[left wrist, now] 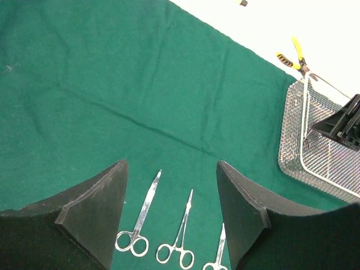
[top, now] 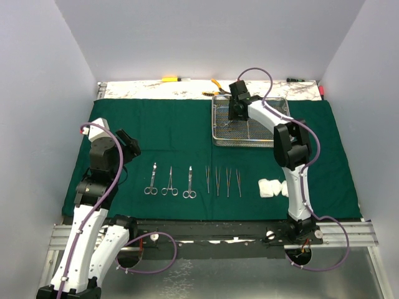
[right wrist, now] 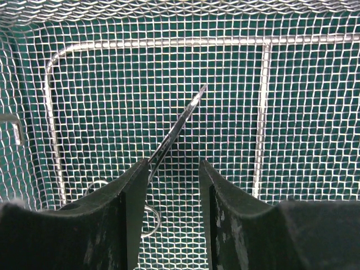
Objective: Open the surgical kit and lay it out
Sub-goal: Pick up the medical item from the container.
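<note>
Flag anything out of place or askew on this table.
The yellow-handled pliers lie off the cloth on the bare tabletop, by the far-left corner of the mesh tray: a workshop tool among surgical ones. One clamp lies diagonally in the tray.

Left gripper [left wrist: 171, 169], right gripper [right wrist: 173, 169]: jaws apart

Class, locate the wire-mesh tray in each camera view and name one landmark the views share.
Top external: wire-mesh tray upper right of centre.
Left wrist: tray at the right edge.
Right wrist: tray fills the picture, seen from inside.
Shared landmark: the green cloth beneath it.
</note>
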Robot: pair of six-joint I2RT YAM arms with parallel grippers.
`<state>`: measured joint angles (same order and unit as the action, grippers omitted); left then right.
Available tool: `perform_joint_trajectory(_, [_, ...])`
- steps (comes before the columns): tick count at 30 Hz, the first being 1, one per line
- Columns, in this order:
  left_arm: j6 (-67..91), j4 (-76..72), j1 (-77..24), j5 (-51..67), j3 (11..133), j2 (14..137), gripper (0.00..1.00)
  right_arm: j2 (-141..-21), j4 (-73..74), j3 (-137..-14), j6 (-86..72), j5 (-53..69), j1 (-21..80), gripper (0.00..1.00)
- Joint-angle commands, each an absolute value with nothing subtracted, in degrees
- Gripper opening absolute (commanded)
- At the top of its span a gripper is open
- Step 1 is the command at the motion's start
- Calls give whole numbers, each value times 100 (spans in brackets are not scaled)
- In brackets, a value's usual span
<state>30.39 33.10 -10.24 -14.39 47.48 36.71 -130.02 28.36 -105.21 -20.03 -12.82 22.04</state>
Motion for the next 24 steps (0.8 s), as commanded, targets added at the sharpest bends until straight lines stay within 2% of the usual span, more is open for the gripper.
perform_joint_trajectory(1, [3067,3386,-1051,-1533,4861,3679,66,-13203,2891,-10783,-2074,-1651,2282,45])
perform_joint_trajectory(8, [3050,3378,-1047,-1537,4844,3687,66,-13438,2952,-11030,-1998,-1743,2327,45])
perform_joint_trajectory(13, [3033,3379,-1050,-1600,4874,3633,66,-13861,3584,-11489,-1947,-1726,2347,42])
perform_joint_trajectory(17, [3031,3380,-1046,-1633,4889,3548,66,-13651,3525,-11062,-1995,-1609,2346,30])
perform_joint_trajectory(22, [3032,3378,-1046,-1537,4893,3555,66,-13226,3214,-10657,-1984,-1511,2346,4])
perform_joint_trajectory(24, [3034,3376,-1046,-1523,4895,3544,66,-13097,3052,-10606,-1868,-1444,2346,1])
